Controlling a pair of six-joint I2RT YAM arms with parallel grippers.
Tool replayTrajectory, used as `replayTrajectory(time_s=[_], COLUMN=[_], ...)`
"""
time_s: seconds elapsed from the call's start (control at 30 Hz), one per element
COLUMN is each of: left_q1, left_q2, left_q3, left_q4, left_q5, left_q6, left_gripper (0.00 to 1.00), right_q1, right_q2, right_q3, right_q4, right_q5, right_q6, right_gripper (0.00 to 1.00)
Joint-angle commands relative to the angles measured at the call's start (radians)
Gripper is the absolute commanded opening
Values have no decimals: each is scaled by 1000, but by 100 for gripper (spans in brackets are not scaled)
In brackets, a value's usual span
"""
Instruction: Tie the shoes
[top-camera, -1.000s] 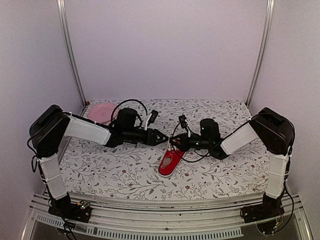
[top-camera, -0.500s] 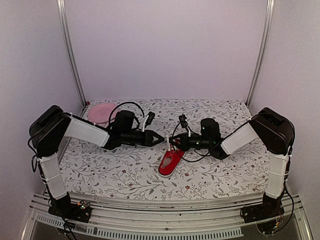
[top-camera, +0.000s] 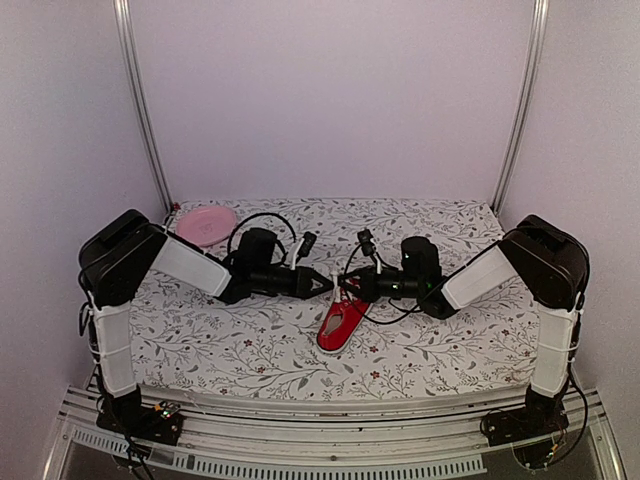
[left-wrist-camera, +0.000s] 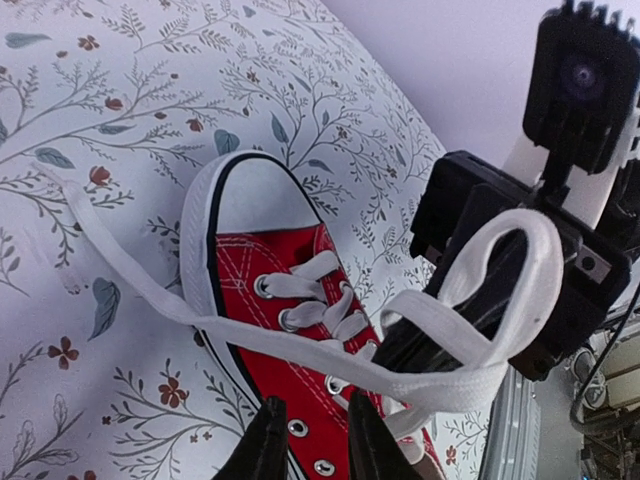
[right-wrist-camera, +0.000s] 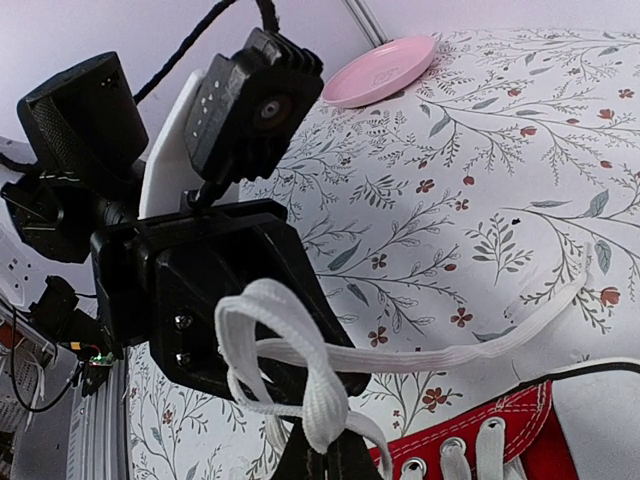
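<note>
- Starting at the far left: a pink plate (top-camera: 205, 222) sits at the back corner of the flower-print desk (top-camera: 250, 350), well apart from the action.
- Next, the left arm reaches in low toward the middle. The left tool (top-camera: 325, 285) hovers just above the laced front of the shoe. Its jaws stand a narrow gap apart with nothing between them, and red canvas shows through that gap in the wrist view.
- Dead centre, the red shoe (top-camera: 340, 322) stands on its sole on the desk, right under both tool tips. Its white toe cap points toward the back and its open heel end toward the near edge.
- The white lace (left-wrist-camera: 440, 385) has one strand trailing flat over the cloth beside the toe, and another rising off the eyelets in a big loop.
- Over on the right, the right tool (top-camera: 352, 287) is pinched tight on the foot of that loop. It holds the loop up in the air just in front of the left tool.
</note>
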Motion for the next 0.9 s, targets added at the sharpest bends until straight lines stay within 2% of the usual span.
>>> replayTrajectory(time_s=[0.0, 0.87], left_q1=[3, -9], left_q2=[26, 39], left_q3=[30, 1], left_q4=[54, 163], left_q5=[55, 116], left_q6=[-5, -55], left_gripper=[21, 22], right_q1=[-5, -11], right_q2=[17, 17], right_q3=[-4, -7], right_q4=[30, 29], right_q5=[-6, -1], right_q6=[1, 5], right_gripper=[2, 2])
